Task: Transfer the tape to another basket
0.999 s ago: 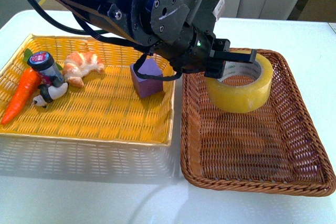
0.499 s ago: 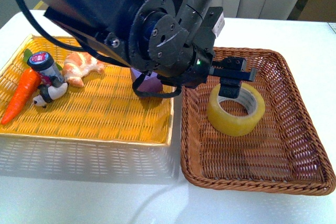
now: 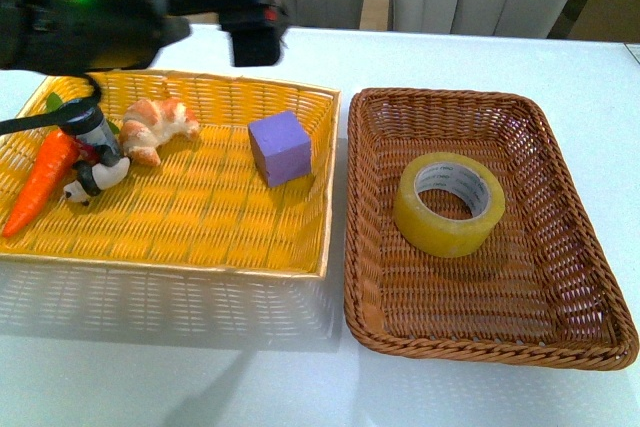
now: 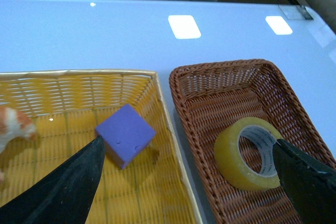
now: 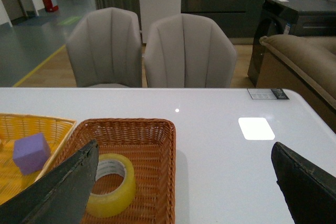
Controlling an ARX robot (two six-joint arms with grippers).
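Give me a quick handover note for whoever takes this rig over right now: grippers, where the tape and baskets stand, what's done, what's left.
Left gripper: open, empty, raised above the yellow tray.
Right gripper: open, empty, out of the front view.
Tape: lying flat inside the brown basket, hole up, nothing touching it.
Purple cube, carrot and the other small items sit in the yellow tray.
Done: tape appears placed in the brown basket and released.
Left: nothing obvious on the tape; perhaps just park the arms.
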